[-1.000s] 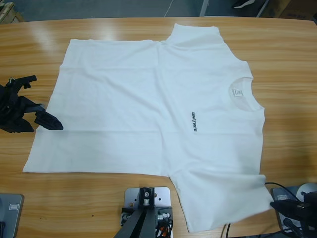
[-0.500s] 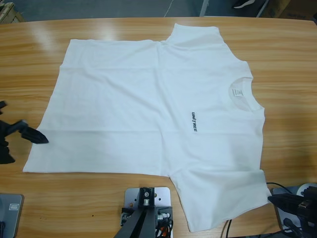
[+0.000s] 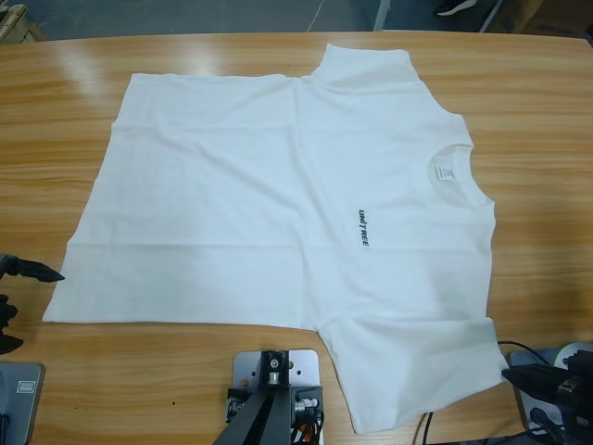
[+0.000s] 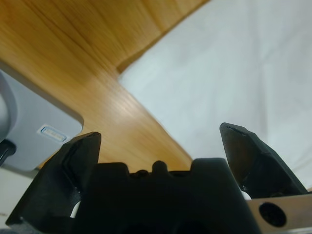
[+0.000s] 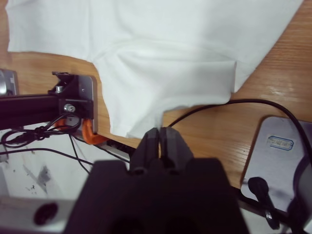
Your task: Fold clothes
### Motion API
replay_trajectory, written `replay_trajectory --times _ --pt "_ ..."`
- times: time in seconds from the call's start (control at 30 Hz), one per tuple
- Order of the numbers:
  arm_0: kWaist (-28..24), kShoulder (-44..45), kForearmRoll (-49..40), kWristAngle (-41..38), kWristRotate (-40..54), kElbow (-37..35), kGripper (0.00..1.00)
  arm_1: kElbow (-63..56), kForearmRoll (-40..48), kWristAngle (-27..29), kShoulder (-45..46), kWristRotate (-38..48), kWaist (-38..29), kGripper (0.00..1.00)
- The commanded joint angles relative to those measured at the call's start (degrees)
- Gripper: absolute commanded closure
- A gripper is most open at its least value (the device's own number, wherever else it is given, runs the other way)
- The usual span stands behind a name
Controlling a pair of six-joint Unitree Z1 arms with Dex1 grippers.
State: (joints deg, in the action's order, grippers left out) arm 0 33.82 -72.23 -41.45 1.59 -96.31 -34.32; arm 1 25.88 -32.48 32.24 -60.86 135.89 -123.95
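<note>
Right, I have the plain white short-sleeved cotton T-shirt (image 3: 287,213) lying flat and face up on the long wooden table (image 3: 547,111), its round collar (image 3: 449,171) toward the right end and its hem toward the left. Small dark chest lettering (image 3: 362,228) reads UNITREE, and a neck label (image 3: 445,173) sits inside the collar. My left gripper (image 4: 161,141) hovers with its black jaws spread wide, nothing between them, just off the shirt's near left hem corner (image 4: 127,78); from above both black fingers show at the left edge. My right gripper (image 5: 159,132) has its jaws pressed together, with a thin wisp of the near sleeve (image 5: 170,83) at their tips. A black cable (image 5: 234,103) runs across the wood beside that sleeve.
</note>
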Motion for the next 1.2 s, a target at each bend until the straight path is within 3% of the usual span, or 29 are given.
replay_trajectory --times 0.03,0.3,0.53,0.63,0.8,0.9,0.93,1.0,1.03,1.2 --pt "1.4 5.5 17.1 3.2 -4.4 14.7 0.05 0.2 -0.6 -1.7 2.2 -2.5 -0.7 1.0" --pt "1.4 5.8 20.0 4.6 -4.6 16.3 0.011 0.0 -1.9 -1.6 3.9 -2.7 -0.7 1.0" --pt "1.5 4.2 24.4 4.0 -5.6 18.2 0.069 0.0 -2.4 -1.2 4.3 -2.8 -0.7 1.0" --pt "1.5 2.9 29.6 4.2 -5.4 19.8 0.266 0.6 -3.3 -1.2 4.4 -2.8 -0.7 1.0" --pt "1.5 2.1 32.0 4.8 -5.0 20.3 0.316 0.7 -3.3 -1.0 4.3 -2.8 -0.7 1.0" --pt "1.5 2.6 32.0 4.8 -5.0 21.0 0.411 0.7 -3.4 -0.9 4.3 -2.8 -0.7 1.0" --pt "1.4 3.1 31.9 4.8 -5.0 21.2 0.518 0.7 -3.4 -0.9 4.3 -2.8 -0.7 1.0" --pt "1.5 4.3 31.6 4.8 -4.9 21.3 0.921 0.7 -3.3 -0.7 4.3 -2.8 -0.7 1.0" --pt "1.5 4.4 31.4 4.8 -4.8 21.3 1.0 0.6 -3.1 -0.6 4.3 -2.8 -0.7 1.0" --pt "1.5 3.9 30.7 4.6 -4.5 21.0 1.0 0.5 -3.0 0.2 4.9 -3.7 -0.7 1.0"
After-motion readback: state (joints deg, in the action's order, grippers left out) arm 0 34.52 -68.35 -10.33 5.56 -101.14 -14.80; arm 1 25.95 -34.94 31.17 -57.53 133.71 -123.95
